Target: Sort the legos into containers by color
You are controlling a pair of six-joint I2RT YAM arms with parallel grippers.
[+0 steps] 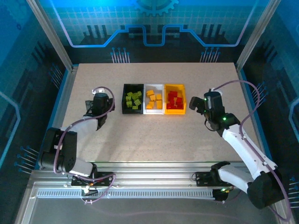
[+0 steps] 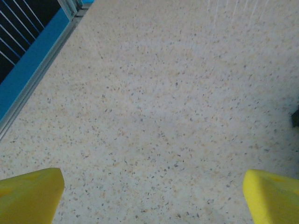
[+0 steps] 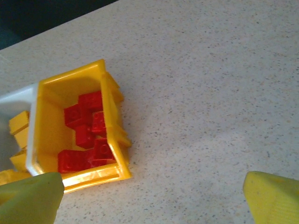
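Three containers stand in a row at the table's middle back. The black bin [image 1: 126,108] holds several lime green legos [image 1: 134,100]. The white bin [image 1: 153,87] holds several yellow-orange legos [image 1: 153,100]. The yellow bin [image 1: 175,110] [image 3: 108,122] holds several red legos [image 1: 174,100] [image 3: 88,133]. My left gripper [image 1: 93,103] [image 2: 152,196] is open over bare table, left of the black bin. My right gripper [image 1: 197,103] [image 3: 154,196] is open with nothing between its fingers, just right of the yellow bin.
A blue rail [image 2: 28,70] runs along the table's left edge. Metal frame posts [image 1: 51,32] rise at the back corners. Bare tabletop [image 1: 154,135] stretches in front of the bins, between the two arms.
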